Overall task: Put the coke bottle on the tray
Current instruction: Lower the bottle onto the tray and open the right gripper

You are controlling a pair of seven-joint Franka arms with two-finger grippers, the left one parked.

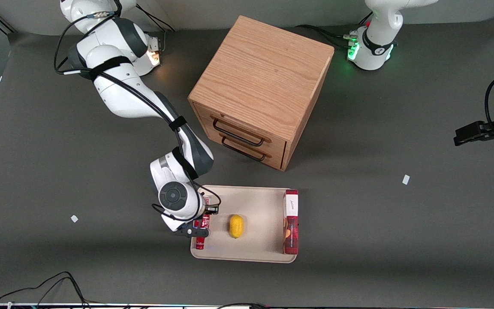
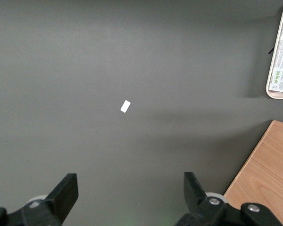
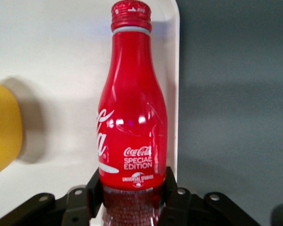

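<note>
- Claw (image 1: 199,232) clamped on the lower body of the coke bottle (image 3: 132,117) — one finger (image 3: 95,188) on each side.
- Bottle lying over the tray (image 1: 255,201), just inside the rim at the working arm's end; whether resting on the tray floor, cannot tell.
- Yellow lemon (image 1: 236,225) near the bottle, mid-tray.
- Red-and-white snack box (image 1: 290,221) along the tray's edge toward the parked arm — well apart from the bottle.
- Wooden drawer cabinet (image 1: 260,86) farther from the camera than the tray.

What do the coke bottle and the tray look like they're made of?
Coke bottle, gripped near its base by the gripper at the tray's edge: probably painted metal, judging by sharp glossy highlights on opaque red.
Tray: probably matte plastic, going by its even beige and rounded corners.
</note>
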